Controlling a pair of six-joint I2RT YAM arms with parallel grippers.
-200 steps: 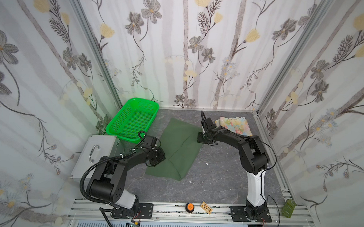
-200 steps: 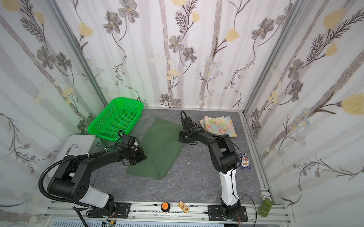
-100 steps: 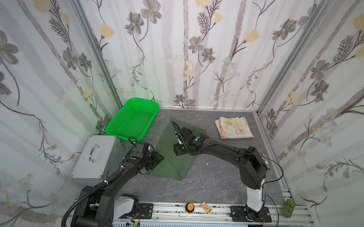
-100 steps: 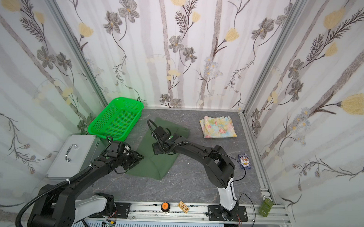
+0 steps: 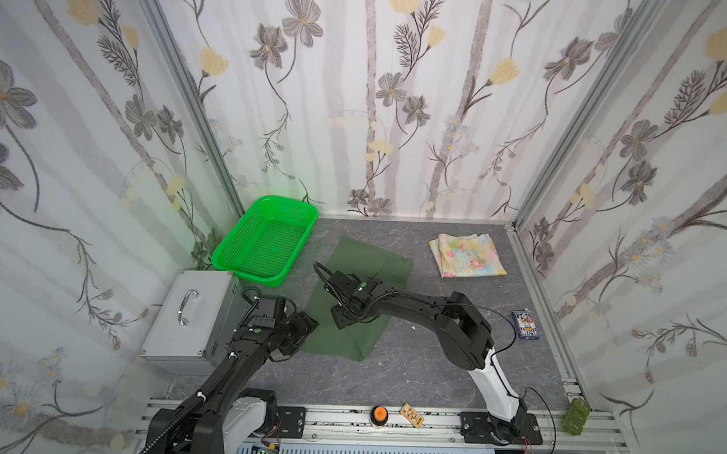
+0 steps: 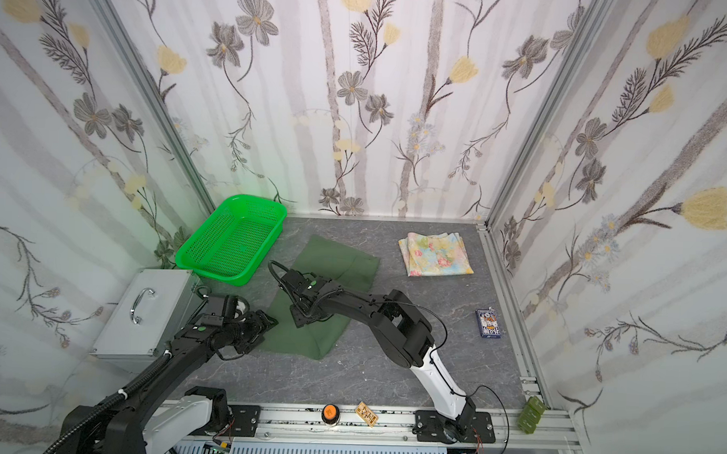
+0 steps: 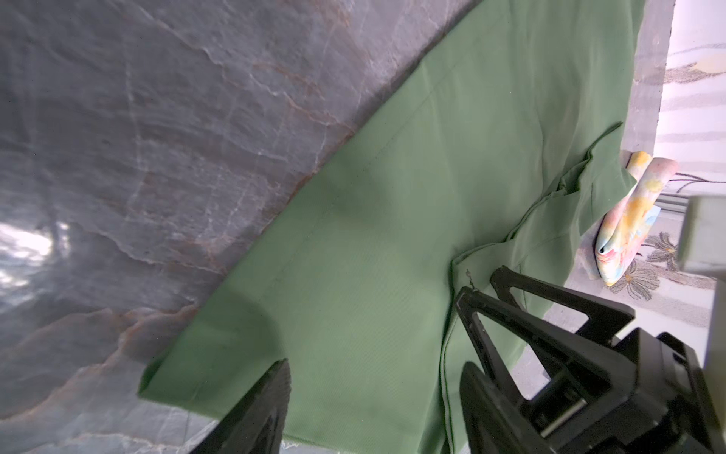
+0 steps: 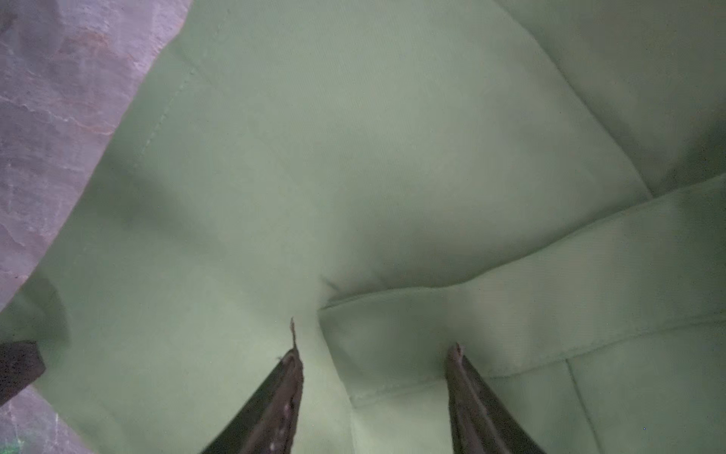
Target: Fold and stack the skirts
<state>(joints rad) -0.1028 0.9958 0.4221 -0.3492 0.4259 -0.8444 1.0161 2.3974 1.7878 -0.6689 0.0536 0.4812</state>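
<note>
Holding nothing, jaws apart, low over the olive skirt (image 5: 367,257) spread mid-table beside the green basket (image 5: 243,273): right gripper (image 8: 373,351) at its middle, left gripper (image 5: 307,322) at its near-left edge. Floral skirt (image 5: 467,254) folded, back right.

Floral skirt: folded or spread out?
Folded: in both top views the floral skirt is a compact square with stacked layer edges along one side.

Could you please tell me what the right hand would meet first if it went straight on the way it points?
Most likely the olive green skirt: the right hand, open, points at its folded edge with nothing between. How near is unclear.
</note>
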